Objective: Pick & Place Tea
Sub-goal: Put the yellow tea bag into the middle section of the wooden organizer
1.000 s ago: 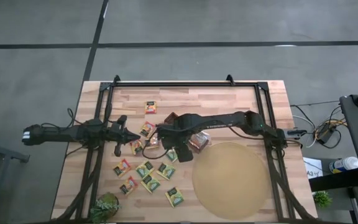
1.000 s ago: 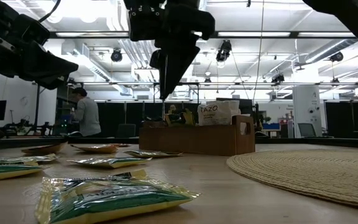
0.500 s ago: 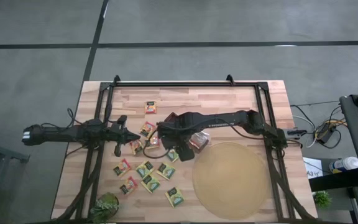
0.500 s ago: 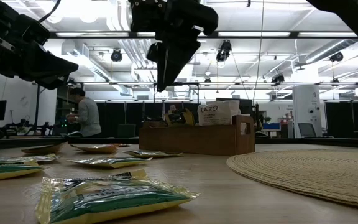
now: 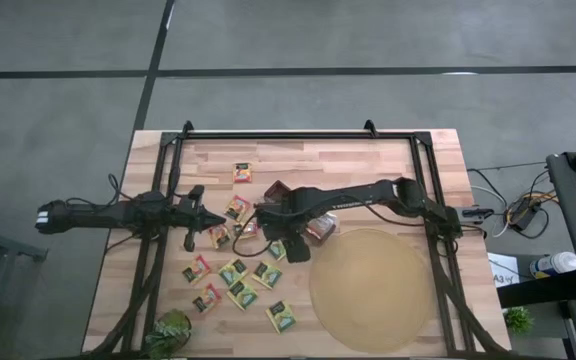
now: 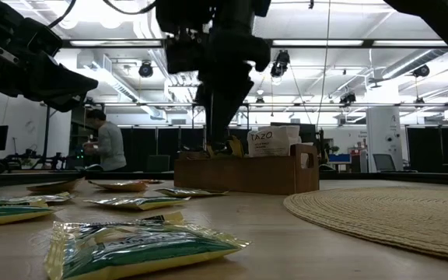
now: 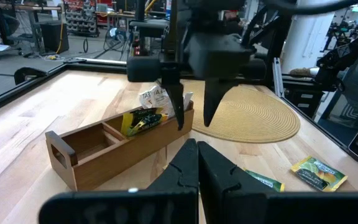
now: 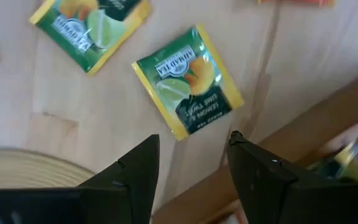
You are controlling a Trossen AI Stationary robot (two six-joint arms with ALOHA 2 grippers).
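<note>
Several small tea sachets [image 5: 233, 272] lie flat on the wooden table's left half. One green-yellow sachet [image 8: 188, 81] lies on the table just ahead of my right gripper [image 8: 194, 162]. That gripper is open, points down and hangs above the table beside the brown wooden box [image 7: 117, 143], touching nothing. In the left wrist view the right gripper [image 7: 192, 115] stands at the box's end toward the mat. A few sachets stand in the box. My left gripper [image 5: 216, 222] is shut and waits level at the left, holding nothing.
A big round woven mat [image 5: 373, 288] covers the near right part of the table. A small green plant [image 5: 171, 335] stands at the near left corner. A black frame [image 5: 298, 133] runs along the table's edges. A person stands in the room far behind.
My right gripper first tipped and rose a little, then came down toward the table beside the box, its fingers staying open. Nothing on the table has moved.
</note>
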